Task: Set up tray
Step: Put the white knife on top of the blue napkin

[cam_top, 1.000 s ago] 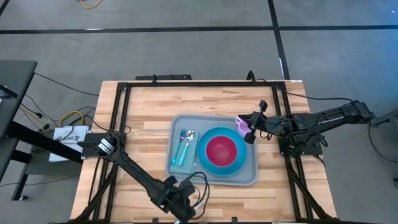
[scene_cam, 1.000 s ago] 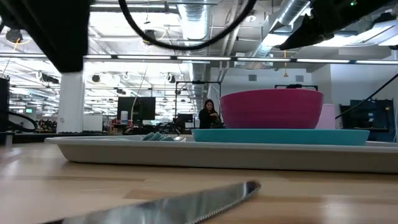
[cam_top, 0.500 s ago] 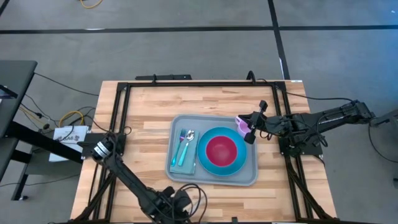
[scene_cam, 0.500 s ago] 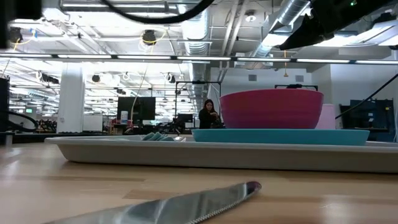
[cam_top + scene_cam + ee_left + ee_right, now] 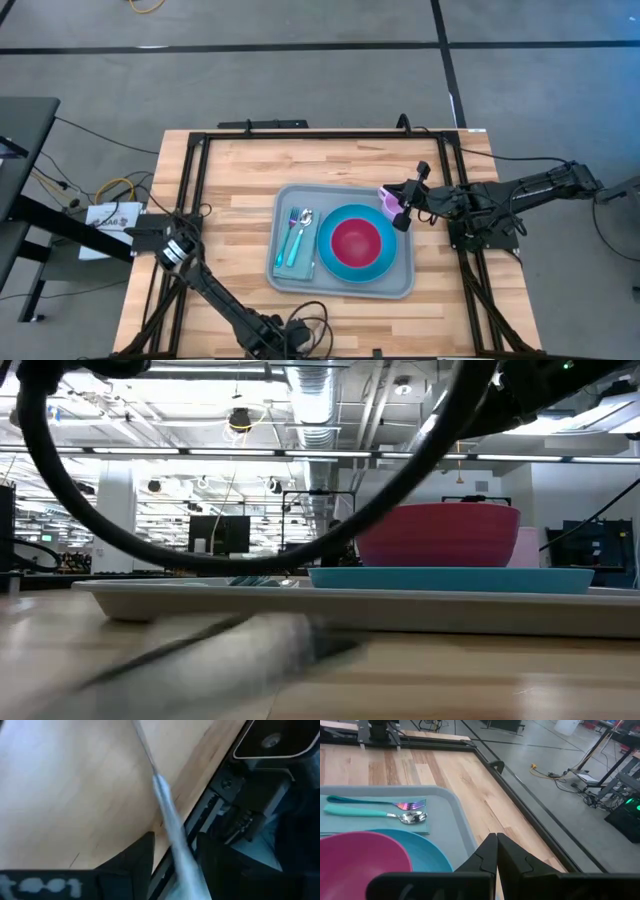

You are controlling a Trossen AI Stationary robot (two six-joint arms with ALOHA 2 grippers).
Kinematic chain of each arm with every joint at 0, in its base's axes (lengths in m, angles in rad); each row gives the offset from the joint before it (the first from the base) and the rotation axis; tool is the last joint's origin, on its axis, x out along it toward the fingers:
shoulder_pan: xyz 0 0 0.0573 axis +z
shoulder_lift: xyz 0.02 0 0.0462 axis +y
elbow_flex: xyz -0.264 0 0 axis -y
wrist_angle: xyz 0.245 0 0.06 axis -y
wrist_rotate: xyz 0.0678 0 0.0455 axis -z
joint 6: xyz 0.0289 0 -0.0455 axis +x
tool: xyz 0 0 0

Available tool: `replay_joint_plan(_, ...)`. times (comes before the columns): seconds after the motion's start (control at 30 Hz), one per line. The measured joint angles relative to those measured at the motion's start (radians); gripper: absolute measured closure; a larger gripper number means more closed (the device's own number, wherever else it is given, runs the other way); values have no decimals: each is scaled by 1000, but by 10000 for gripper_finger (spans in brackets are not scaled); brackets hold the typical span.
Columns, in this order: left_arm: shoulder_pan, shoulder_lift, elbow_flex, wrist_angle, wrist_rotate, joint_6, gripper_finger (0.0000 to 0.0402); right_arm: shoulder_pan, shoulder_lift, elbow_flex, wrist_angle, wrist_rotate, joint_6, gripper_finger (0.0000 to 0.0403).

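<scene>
The grey-blue tray (image 5: 283, 200) lies mid-table and carries a teal napkin (image 5: 296, 262) with a fork and spoon, and a blue plate (image 5: 335, 262) with a pink bowl (image 5: 356, 241). A metal knife (image 5: 220, 660) lies on the wood by the table's near edge and shows blurred. My left gripper (image 5: 175, 842) is down over it, open, with a finger on each side of the knife's handle (image 5: 180, 850). My right gripper (image 5: 403, 218) hangs shut above the tray's right rim, holding nothing. My left gripper comes at the knife steeply from above, its open fingers (image 5: 142, 857) on either side of the handle and lying across it. The knife rests on the table. Because of the blur, I cannot tell which finger touches it.
A pink cup (image 5: 387, 199) stands in the tray's far right corner, beside my right gripper. Black frame rails (image 5: 190, 180) run round the tabletop, and one (image 5: 220, 800) runs close to the knife. My left arm's cable (image 5: 90, 530) loops low over the near table.
My left gripper has come down and toward the table's near edge, onto the knife. The knife lay still and sharp before. It is now blurred, and its tip has drawn back toward the left in the low view.
</scene>
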Motion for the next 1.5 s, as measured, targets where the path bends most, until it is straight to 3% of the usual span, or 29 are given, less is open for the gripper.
replay_joint_plan(0.23, 2, 0, -2, -28, -127, 7, 255, 0, 0, 0, -1, 0, 0, 403)
replay_joint_plan(0.6, 35, 5, -2, -69, -133, -4, 258, 0, 0, 0, -1, 0, 0, 403)
replay_joint_plan(0.77, 38, 5, -3, -91, -152, -19, 293, 0, 0, 0, -1, 0, 0, 403)
replay_joint_plan(1.0, 40, 4, -3, -127, -158, -116, 387, 0, 0, 0, -1, 0, 0, 403)
replay_joint_plan(1.3, 54, 3, -3, -209, -219, -228, 388, 0, 0, 0, -1, 0, 0, 403)
replay_joint_plan(1.5, 55, 6, 5, -281, -339, -256, 395, 0, 0, 0, -1, 0, 0, 403)
